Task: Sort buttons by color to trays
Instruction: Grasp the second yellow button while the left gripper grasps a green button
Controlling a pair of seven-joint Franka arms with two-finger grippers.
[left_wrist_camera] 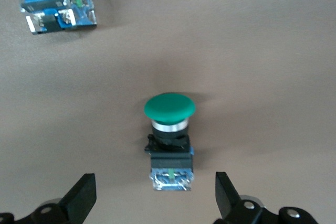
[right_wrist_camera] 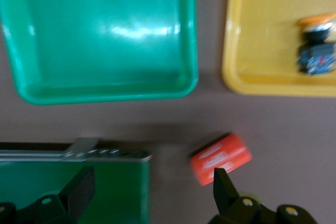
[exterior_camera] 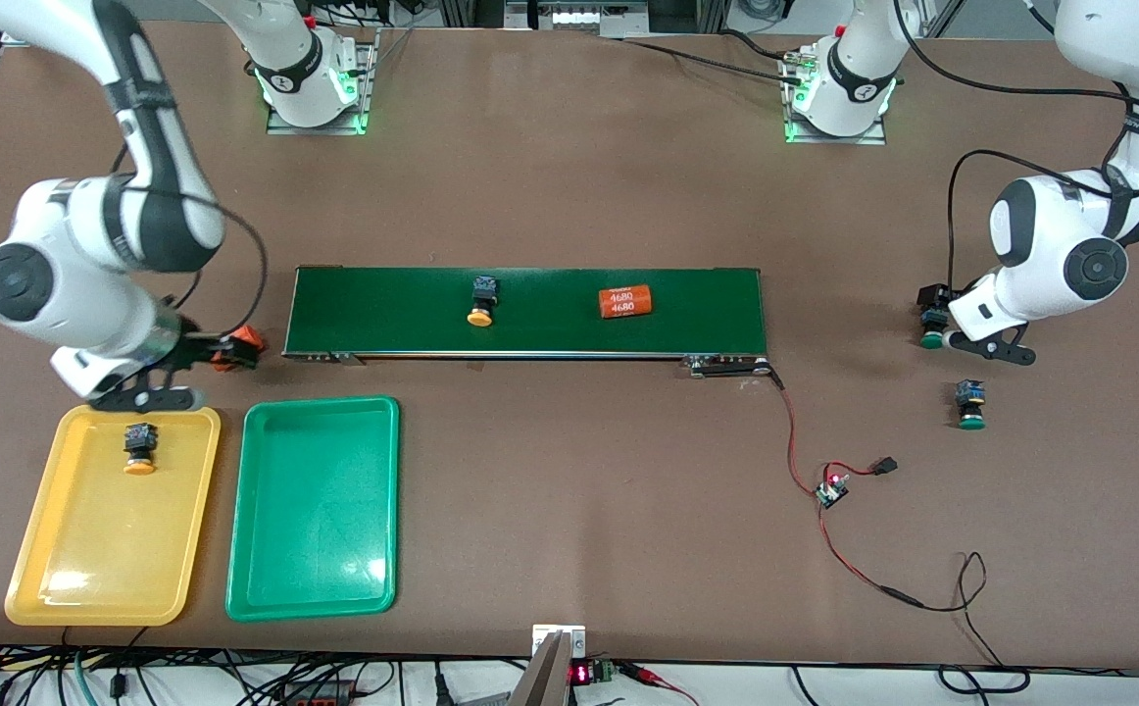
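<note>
One orange-capped button lies in the yellow tray at lower left, a second sits on the conveyor belt, and two green-capped buttons lie at the frame's right; the green tray holds none. Left gripper, jaws wide, straddles a green-capped button; it should descend squarely and clamp the body, not the cap. Right gripper, open and empty, hangs by an orange cylinder.

Orange cylinder on the belt reads "4680" twice.
</note>
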